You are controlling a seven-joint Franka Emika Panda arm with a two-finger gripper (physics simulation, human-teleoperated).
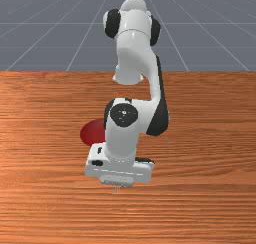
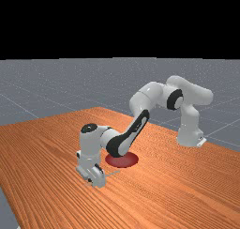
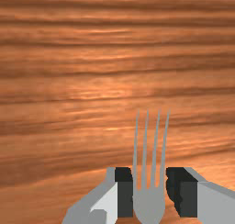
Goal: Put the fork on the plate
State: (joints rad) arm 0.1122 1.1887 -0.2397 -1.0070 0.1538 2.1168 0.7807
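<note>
2 fingers (image 3: 125, 200) of my pincer (image 3: 149, 177) grasp the fork (image 3: 149, 204) from its 2 sides, at the head, just behind the 4 tines (image 3: 148, 147). What matters now is where the plate (image 1: 91, 132) lies from that grip: on the handle side, not the tine side. At the far view's lower left, the handle (image 2: 113, 173) slants out from my pincer, up and to the right, and its end comes near the plate, which sits just above it in that picture. At the front view's lower middle, the tines poke out below my pincer, while the plate shows to the upper left, partly behind my arm (image 1: 122, 138). So I judge the next move to be a small lift, then a carry toward the handle side, up and leftward in the front view. Held by 1 end, the fork could droop, and its handle could catch the plate's rim.
</note>
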